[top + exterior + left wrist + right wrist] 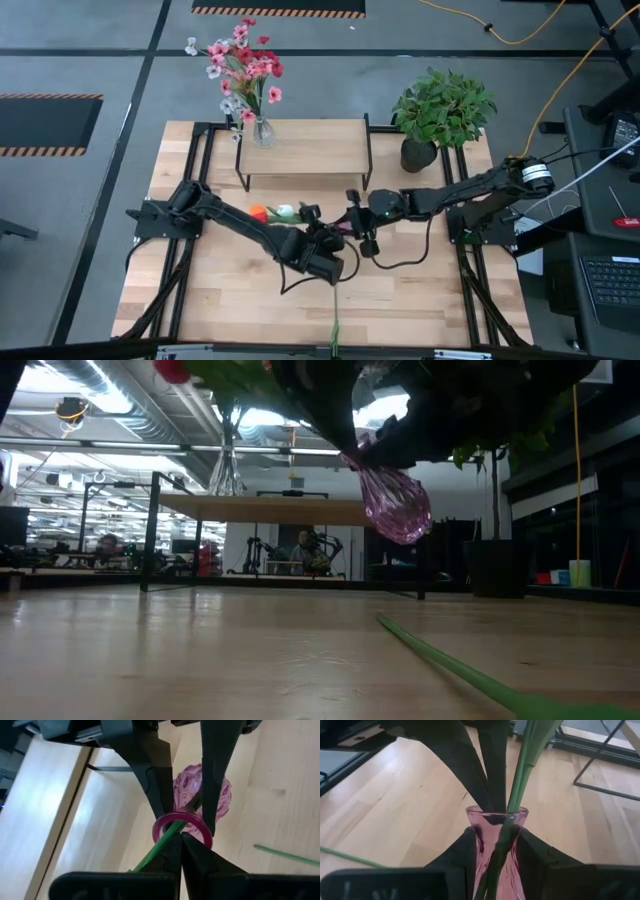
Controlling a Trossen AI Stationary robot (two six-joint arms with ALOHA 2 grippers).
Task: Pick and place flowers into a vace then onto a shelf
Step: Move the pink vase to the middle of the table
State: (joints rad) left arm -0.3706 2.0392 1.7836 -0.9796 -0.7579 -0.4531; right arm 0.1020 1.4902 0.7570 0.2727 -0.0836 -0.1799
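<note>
- Task status: partly complete. One clear vase (263, 132) with pink, red and white flowers (243, 62) stands on the shelf (305, 148), upper centre of the high view.
- A second vase, the pink glass vase (496, 851), is in work at the centre of the high view, lifted clear of the bench (220, 300); the low view shows it hanging above the wood in the upper centre of the frame.
- Right hand (495, 865): clamped on the neck of the pink glass vase, one finger on each side.
- Left hand (181, 837): fingers closed together on the green stems (162, 840) just above the vase rim. The stems enter the mouth and run down inside the glass.
- Stem axis: in the right wrist view the stems rise from the vase mouth at a slant, leaning to the right of the vase's long axis. Orange and white blooms (272, 212) show in the high view just left of the left hand, so the bloom ends probably point towards the left of that frame; the arm hides the junction.
- One loose stem (335, 322) lies on the bench, lower centre of the high view, long axis running roughly top to bottom of that frame.
- Remaining: seat the stems, load the loose stem, place the pink glass vase on the shelf.
</note>
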